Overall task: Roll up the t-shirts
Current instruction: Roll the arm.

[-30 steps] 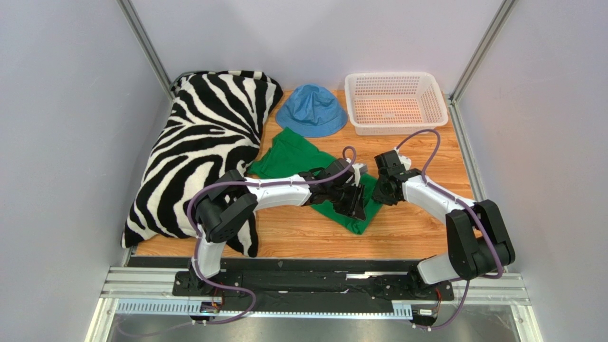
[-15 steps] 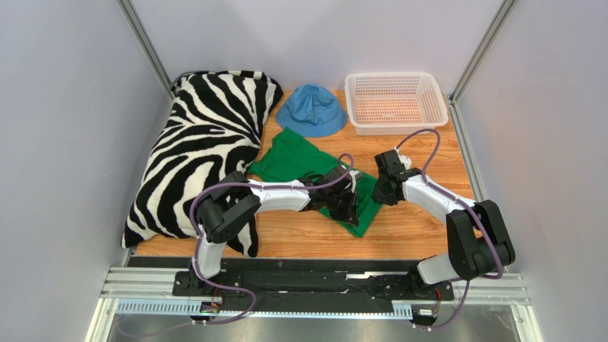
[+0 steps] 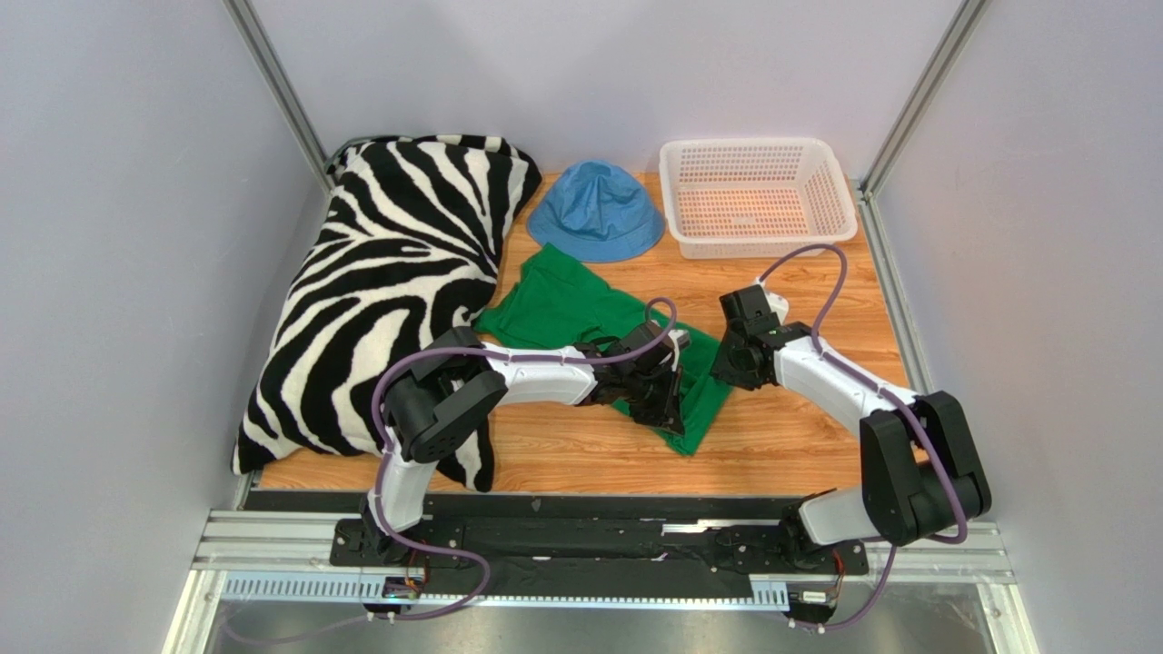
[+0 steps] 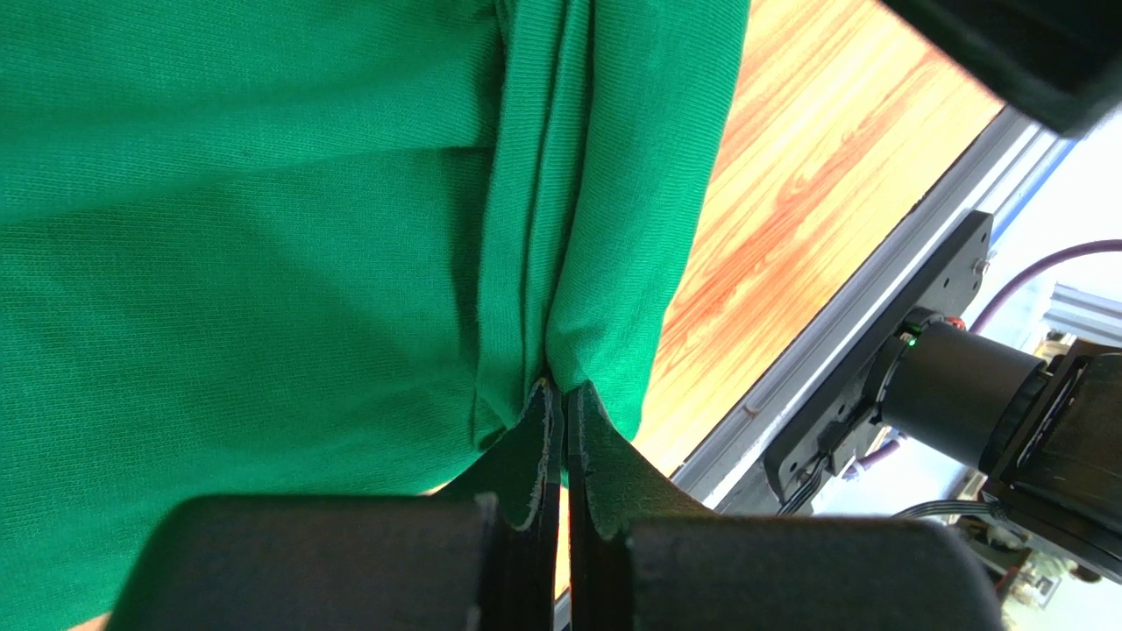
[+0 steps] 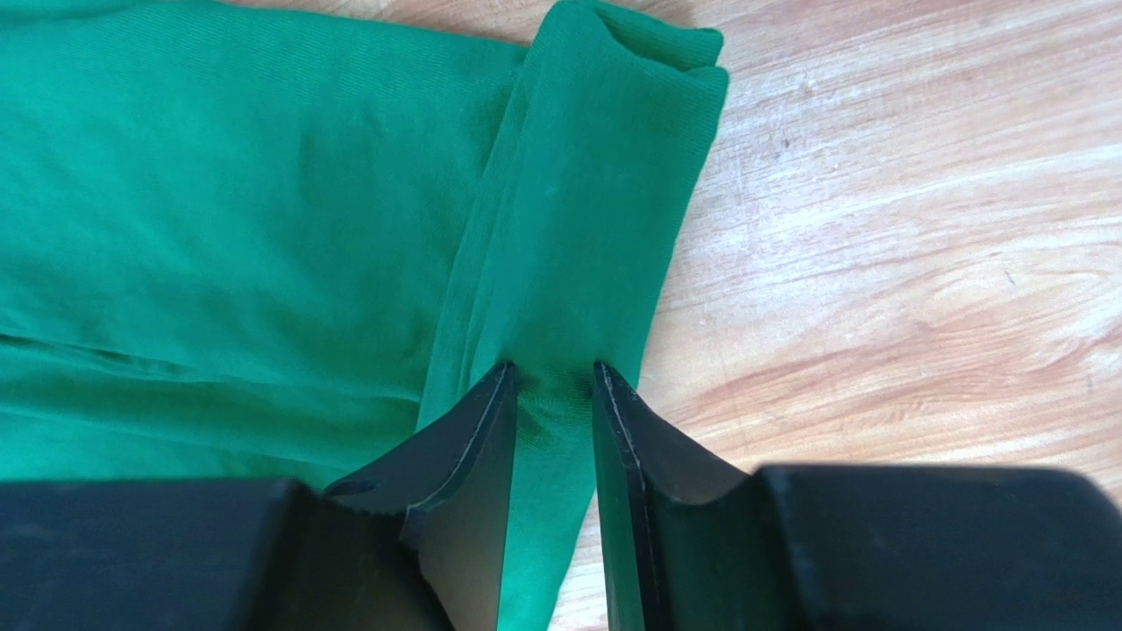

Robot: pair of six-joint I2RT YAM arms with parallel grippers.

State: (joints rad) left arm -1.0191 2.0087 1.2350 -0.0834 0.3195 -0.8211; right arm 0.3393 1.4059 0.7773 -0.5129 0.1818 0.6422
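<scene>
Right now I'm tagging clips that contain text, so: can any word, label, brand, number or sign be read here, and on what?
None can be read in any view. The green t-shirt is plain, and the blue hat, zebra pillow and white basket show no print or label.

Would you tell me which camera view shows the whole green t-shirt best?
The top external view: it alone shows the green t-shirt nearly whole. The left wrist view shows just a pinched fold and a broad flat part, the right wrist view a rolled edge between the jaws and a broad part to its left.
</scene>
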